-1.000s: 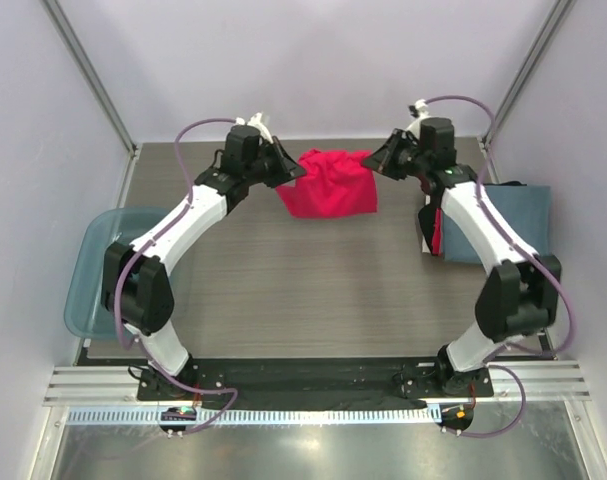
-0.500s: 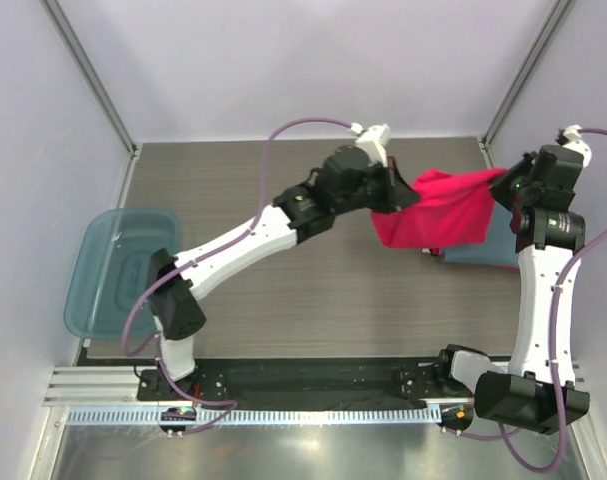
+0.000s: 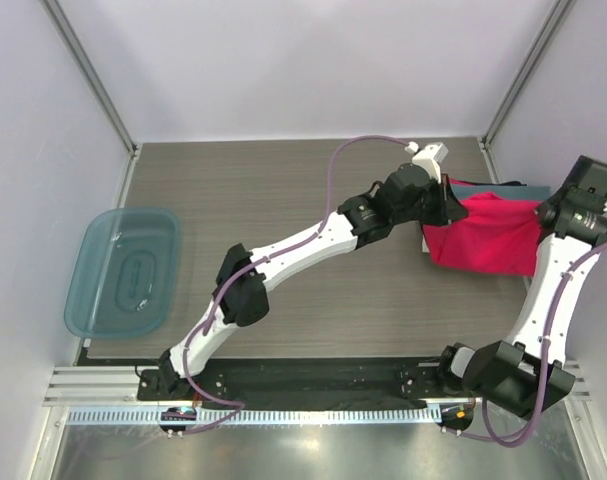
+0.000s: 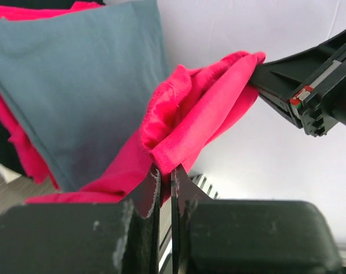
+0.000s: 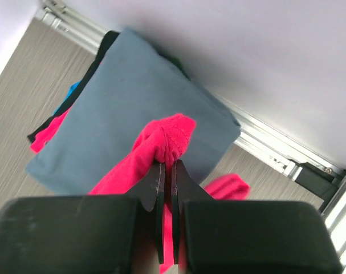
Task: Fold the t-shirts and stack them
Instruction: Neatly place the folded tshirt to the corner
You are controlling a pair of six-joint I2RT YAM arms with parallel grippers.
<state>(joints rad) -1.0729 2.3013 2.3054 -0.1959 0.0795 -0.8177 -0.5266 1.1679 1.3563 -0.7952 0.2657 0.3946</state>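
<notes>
Plain bright pink-red tee (image 3: pixel 488 235) at the right of the top view, no print at all. The slate blue-grey tee (image 5: pixel 121 108) is plain too, with a black tee edge (image 5: pixel 106 41) and a red tee edge (image 5: pixel 47 137) showing along its left side. The surface (image 3: pixel 283 190) is grey-brown wood grain. The bin (image 3: pixel 83 290) at far left is see-through teal-blue. Both the left arm (image 3: pixel 303 240) and right arm (image 3: pixel 543 300) are white and black, the cable (image 3: pixel 331 185) is purple, and the left claw (image 4: pixel 164 177) and right claw (image 5: pixel 167 171) are black.

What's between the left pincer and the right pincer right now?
The pink-red t-shirt, held by left pincer and right pincer, over the folded blue-grey t-shirt; the top view shows it.
</notes>
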